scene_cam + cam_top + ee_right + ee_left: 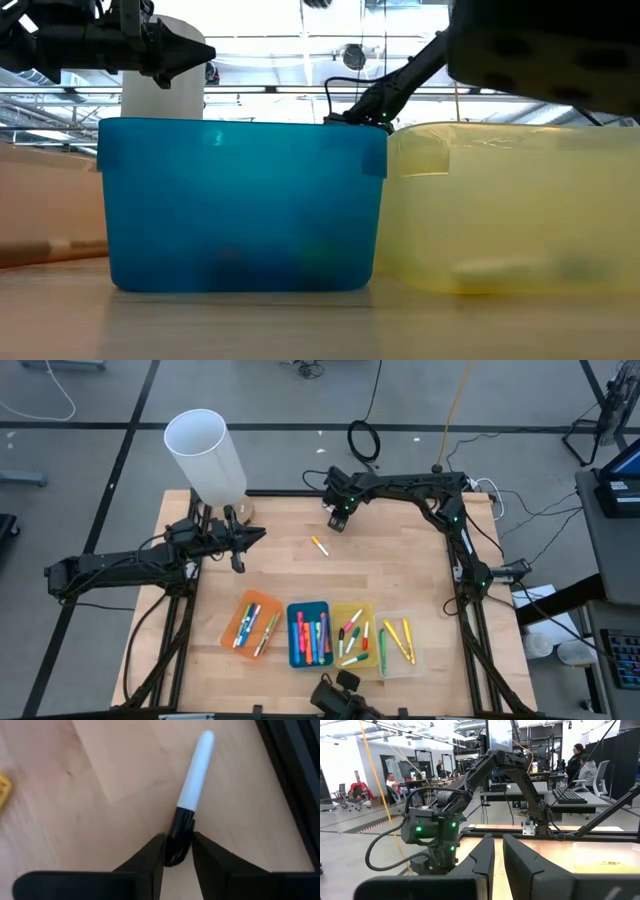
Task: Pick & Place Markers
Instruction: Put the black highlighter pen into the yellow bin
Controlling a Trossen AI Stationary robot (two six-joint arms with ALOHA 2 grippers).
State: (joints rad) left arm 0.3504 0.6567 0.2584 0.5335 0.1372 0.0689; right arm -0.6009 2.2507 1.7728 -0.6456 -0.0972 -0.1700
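My right wrist view alone shows the right gripper (177, 851) pinching a white marker (194, 774) by its black cap; overhead, it sits at twelve o'clock. The left gripper (498, 862), at ten o'clock, is nearly closed and empty.

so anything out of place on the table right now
Two markers are outside the trays: a yellow marker lies loose mid-table, and a white marker with a black cap lies near the far edge, its cap between the right gripper's fingers. The left gripper holds nothing.
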